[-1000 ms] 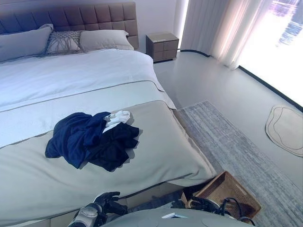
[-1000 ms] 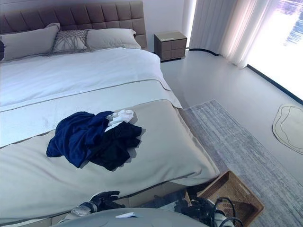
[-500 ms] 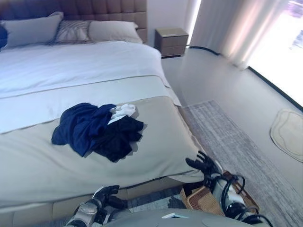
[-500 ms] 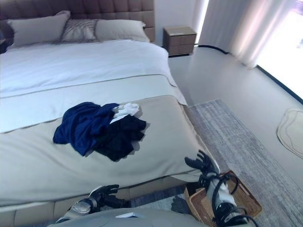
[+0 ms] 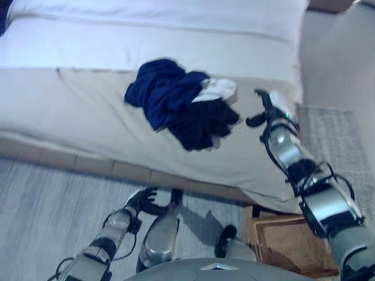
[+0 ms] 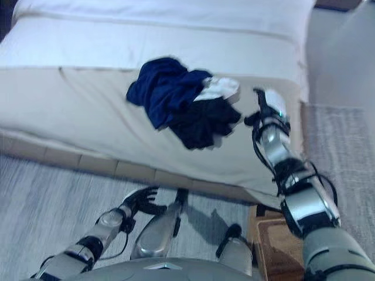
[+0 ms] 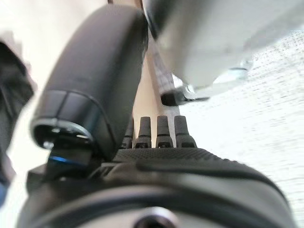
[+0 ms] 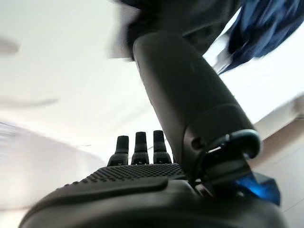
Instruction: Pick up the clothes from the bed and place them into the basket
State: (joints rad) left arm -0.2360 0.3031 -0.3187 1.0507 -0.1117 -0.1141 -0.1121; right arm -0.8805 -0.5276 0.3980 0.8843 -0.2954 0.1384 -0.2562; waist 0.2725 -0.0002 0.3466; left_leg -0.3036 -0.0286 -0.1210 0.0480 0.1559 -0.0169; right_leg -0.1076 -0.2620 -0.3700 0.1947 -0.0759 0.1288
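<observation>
- We see the clothes (image 5: 181,108) lying in 1 heap on the beige cover of the bed (image 5: 70,111), near its foot end: a dark blue garment, a black garment lapping over its right side, and a small white piece at the top right of the heap.
- Our right hand (image 5: 270,105) is stretched out over the bed just to the right of the heap, close to the black garment but apart from it; its fingers are straight and it has hold of nothing, which its own wrist view confirms, with the fingers (image 8: 136,145) held in a row and the cloth beyond them.
- Our left hand (image 5: 143,201) hangs low over the grey rug (image 5: 41,216) beside the bed, well apart from the clothes; its fingers are relaxed and spread, and it is empty.
- The basket (image 5: 287,243), brown and woven, stands on the floor at the corner of the bed, below our right arm; we can see no clothes in the part of it that shows.
</observation>
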